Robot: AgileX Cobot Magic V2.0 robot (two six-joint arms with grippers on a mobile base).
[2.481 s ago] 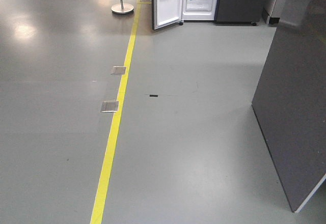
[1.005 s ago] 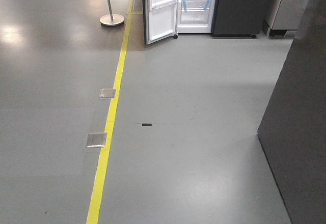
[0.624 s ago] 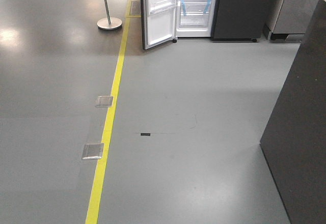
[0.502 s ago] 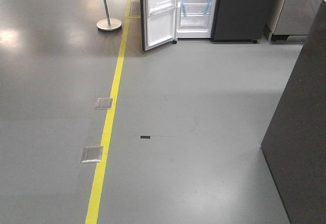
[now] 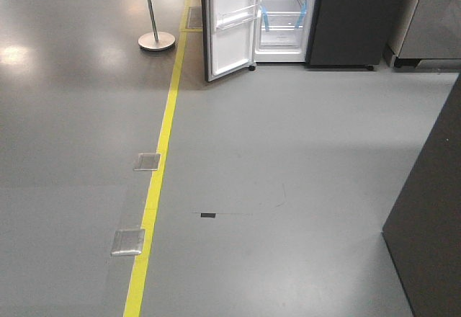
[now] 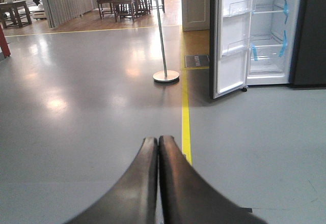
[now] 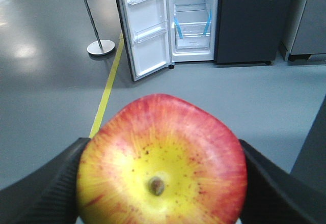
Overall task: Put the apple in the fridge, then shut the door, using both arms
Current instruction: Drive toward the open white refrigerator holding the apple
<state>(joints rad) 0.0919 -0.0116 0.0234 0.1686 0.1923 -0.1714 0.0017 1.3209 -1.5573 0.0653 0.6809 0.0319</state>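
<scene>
The apple [image 7: 162, 152] sits in the right hand [image 7: 162, 183]. Its two dark fingers [image 7: 46, 188] are spread about as wide as the fruit and press on it from either side. The stem end faces the wrist camera, yellow around the stem and red towards the edge. The apple is up in the air, well short of the fridge [image 7: 191, 20].

The left hand [image 6: 157, 147] carries nothing, and its fingers lie flat against each other with no gap at the tips.

Across the grey floor [image 5: 288, 151] the fridge stands with its door [image 5: 230, 29] swung out to the left. The door's white inside and clear bins face the room. Inside the fridge I can see white walls, glass shelves and blue tape [image 5: 265, 21] on the shelf edges. The dark grey cabinet side [image 5: 353, 14] stands directly to the right of the open compartment.

A yellow line [image 5: 162, 151] runs along the floor towards the door's foot, with two metal plates [image 5: 147, 161] set beside it. A post on a round base [image 5: 156, 40] stands left of the line. A dark panel [image 5: 432, 223] rises close by on the right. A small black mark [image 5: 208, 216] lies on the floor.
</scene>
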